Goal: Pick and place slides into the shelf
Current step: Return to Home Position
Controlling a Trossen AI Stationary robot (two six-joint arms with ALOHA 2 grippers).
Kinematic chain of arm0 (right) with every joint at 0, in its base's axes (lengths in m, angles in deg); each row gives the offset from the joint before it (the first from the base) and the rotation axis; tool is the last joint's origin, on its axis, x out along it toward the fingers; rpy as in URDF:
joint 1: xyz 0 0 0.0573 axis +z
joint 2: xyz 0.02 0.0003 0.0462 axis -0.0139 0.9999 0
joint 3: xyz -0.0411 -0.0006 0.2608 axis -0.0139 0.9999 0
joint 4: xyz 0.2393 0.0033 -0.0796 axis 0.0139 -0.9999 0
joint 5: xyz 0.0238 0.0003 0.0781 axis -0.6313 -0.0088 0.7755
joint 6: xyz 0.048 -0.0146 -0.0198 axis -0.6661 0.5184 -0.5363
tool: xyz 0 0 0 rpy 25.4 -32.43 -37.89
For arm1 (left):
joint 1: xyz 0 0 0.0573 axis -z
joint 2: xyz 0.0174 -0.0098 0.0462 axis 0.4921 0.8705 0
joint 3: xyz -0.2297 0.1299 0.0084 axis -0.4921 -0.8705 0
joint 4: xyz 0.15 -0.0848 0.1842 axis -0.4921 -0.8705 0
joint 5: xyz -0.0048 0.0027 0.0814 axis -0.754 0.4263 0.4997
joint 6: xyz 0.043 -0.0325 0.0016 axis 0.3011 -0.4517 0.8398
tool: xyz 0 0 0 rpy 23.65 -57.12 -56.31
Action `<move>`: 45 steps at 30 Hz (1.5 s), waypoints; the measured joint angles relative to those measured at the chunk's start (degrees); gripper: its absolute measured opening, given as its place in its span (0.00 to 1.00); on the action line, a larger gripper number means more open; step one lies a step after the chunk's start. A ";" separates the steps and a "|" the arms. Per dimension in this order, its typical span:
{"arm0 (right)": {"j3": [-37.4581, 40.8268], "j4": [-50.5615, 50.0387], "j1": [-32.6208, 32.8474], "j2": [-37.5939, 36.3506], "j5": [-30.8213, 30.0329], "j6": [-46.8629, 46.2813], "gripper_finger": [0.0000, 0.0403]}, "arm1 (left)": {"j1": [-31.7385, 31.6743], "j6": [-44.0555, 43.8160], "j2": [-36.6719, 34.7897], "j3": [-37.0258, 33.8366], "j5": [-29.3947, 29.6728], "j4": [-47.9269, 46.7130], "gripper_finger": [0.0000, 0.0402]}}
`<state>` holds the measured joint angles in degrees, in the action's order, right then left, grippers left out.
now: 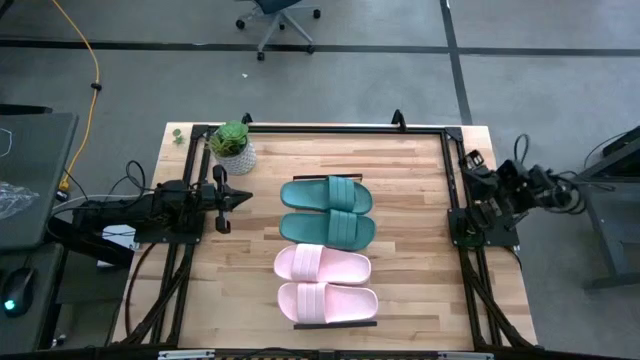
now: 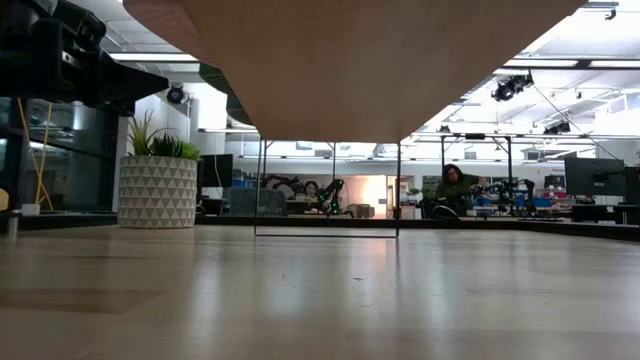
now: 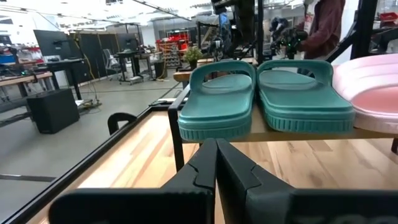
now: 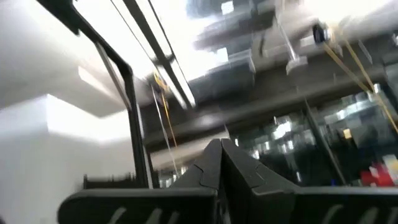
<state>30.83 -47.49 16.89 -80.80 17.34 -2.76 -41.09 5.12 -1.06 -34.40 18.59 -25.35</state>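
All four slides lie sole-down in a row on the shelf [image 1: 335,324], a raised light-wood board on thin black legs. In the high view there are two teal slides [image 1: 326,196] [image 1: 328,231], then two pink ones [image 1: 322,263] [image 1: 327,302]. My left gripper [image 1: 247,198] is shut and empty, hovering left of the teal pair. In its wrist view the shut fingers [image 3: 216,152] point at the teal slides [image 3: 217,99] [image 3: 305,96]; a pink slide [image 3: 370,84] sits beside them on the board [image 3: 261,133]. My right arm [image 1: 500,195] is folded at the table's right edge. Its gripper [image 4: 221,149] is shut and points at the ceiling.
A potted plant [image 1: 233,146] stands near the table's far left corner, also visible in the low view [image 2: 158,188]. There the shelf's underside [image 2: 380,60] spans overhead on its black legs [image 2: 260,190]. Bare tabletop [image 1: 415,250] lies between shelf and right arm. A person sits far behind [image 2: 455,190].
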 joint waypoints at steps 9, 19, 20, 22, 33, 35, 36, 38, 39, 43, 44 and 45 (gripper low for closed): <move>17.58 28.87 -0.08 -0.01 0.30 3.31 0.00 | -0.01 -0.02 0.00 0.00 0.10 -0.01 0.00; 17.50 13.76 -1.82 0.02 0.47 -0.02 0.00 | -0.01 -0.02 0.02 0.00 0.11 0.01 0.00; 17.50 12.40 -2.81 0.02 0.05 -0.02 0.00 | 0.01 -0.02 0.02 0.00 0.11 0.01 0.00; 17.50 9.66 -5.15 0.02 -0.01 -0.39 0.00 | 0.01 -0.02 0.02 0.00 0.11 0.01 0.00; 17.50 -12.08 -18.87 0.02 11.92 -11.32 0.00 | 0.00 -0.02 0.02 0.00 0.11 0.01 0.00; 17.50 -15.14 -19.84 0.02 12.62 -11.26 0.00 | 0.00 -0.02 0.02 0.00 0.11 0.01 0.00; 17.50 -16.41 -20.22 0.02 13.18 -11.22 0.00 | 0.00 -0.03 0.02 0.00 0.11 0.01 0.00; 17.50 -19.40 -20.71 0.02 14.59 -11.20 0.00 | 0.01 -0.02 0.02 0.00 0.11 0.01 0.00; 17.50 -21.19 -20.81 0.02 14.96 -11.49 0.00 | -0.01 -0.02 0.02 0.00 0.11 0.01 0.00; 17.44 -23.34 -20.84 0.55 15.05 -11.62 0.00 | 0.01 -0.02 0.02 0.00 0.11 0.05 0.00; 17.44 -23.34 -20.85 0.55 15.01 -11.61 0.00 | 0.00 -0.02 0.02 0.00 0.11 0.04 0.00; 17.44 -23.35 -20.85 0.55 14.97 -11.59 0.00 | 0.00 -0.02 0.02 0.00 0.11 0.05 0.00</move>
<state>48.27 -70.84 -3.96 -80.25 32.31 -14.35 -41.09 5.10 -1.04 -34.40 18.70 -25.30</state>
